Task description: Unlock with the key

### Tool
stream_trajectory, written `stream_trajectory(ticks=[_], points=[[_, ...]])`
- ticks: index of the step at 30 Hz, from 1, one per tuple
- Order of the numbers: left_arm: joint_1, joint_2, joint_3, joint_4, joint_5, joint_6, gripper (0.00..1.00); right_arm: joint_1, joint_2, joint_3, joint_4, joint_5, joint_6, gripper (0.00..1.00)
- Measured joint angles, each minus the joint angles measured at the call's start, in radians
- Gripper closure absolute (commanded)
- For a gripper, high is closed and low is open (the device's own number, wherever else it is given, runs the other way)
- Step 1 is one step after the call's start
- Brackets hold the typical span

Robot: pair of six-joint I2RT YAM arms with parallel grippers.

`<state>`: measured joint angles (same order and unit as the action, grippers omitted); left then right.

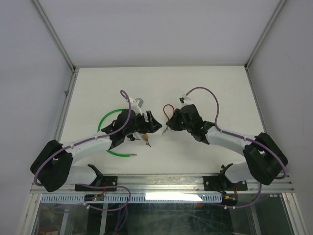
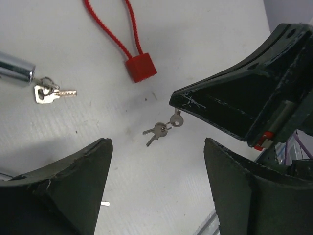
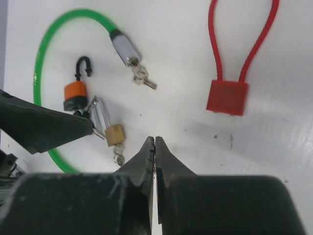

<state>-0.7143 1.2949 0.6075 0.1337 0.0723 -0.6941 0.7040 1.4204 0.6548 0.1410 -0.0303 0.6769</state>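
As I watch white table [image 1: 205, 88] boxed by pale walls [image 1: 29, 73]: right gripper [image 3: 155, 140] pinches key [image 2: 176, 120]; left gripper [image 2: 156, 144] spread wide, empty.

White table [image 1: 98, 83], pale grey walls [image 1: 29, 73], aluminium frame rail [image 1: 161, 180]

The left arm [image 1: 90, 144] and right arm [image 1: 227, 137] are white with black joints, and a purple cable [image 1: 205, 89] trails behind each wrist. The left gripper [image 2: 156, 147] has scuffed, matte-black wedge fingers [image 2: 73, 191]. The right gripper [image 3: 154, 142] matches.

Bright, even light with soft shadows and little glare.
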Motion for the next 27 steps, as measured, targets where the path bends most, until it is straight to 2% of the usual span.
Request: stream_trajectory(ticks=[6, 11, 16, 19, 21, 27], points=[[-0.01, -0.016, -0.038, 0.18, 0.052, 0.119, 0.24, 0.04, -0.144, 0.051, -0.071, 0.125, -0.054, 1.0], [-0.048, -0.017, -0.037, 0.234, 0.052, 0.223, 0.24, 0.074, -0.186, 0.088, -0.123, 0.191, -0.076, 1.0], [-0.121, -0.017, -0.016, 0.243, -0.028, 0.359, 0.26, 0.095, -0.187, 0.121, -0.159, 0.222, -0.073, 1.0], [-0.159, -0.011, 0.009, 0.253, -0.1, 0.423, 0.32, 0.1, -0.191, 0.126, -0.176, 0.237, -0.067, 1.0], [-0.173, -0.003, 0.021, 0.264, -0.141, 0.451, 0.37, 0.102, -0.195, 0.127, -0.186, 0.242, -0.064, 1.0], [-0.185, 0.039, 0.034, 0.288, -0.224, 0.505, 0.4, 0.105, -0.197, 0.127, -0.202, 0.253, -0.043, 1.0]])
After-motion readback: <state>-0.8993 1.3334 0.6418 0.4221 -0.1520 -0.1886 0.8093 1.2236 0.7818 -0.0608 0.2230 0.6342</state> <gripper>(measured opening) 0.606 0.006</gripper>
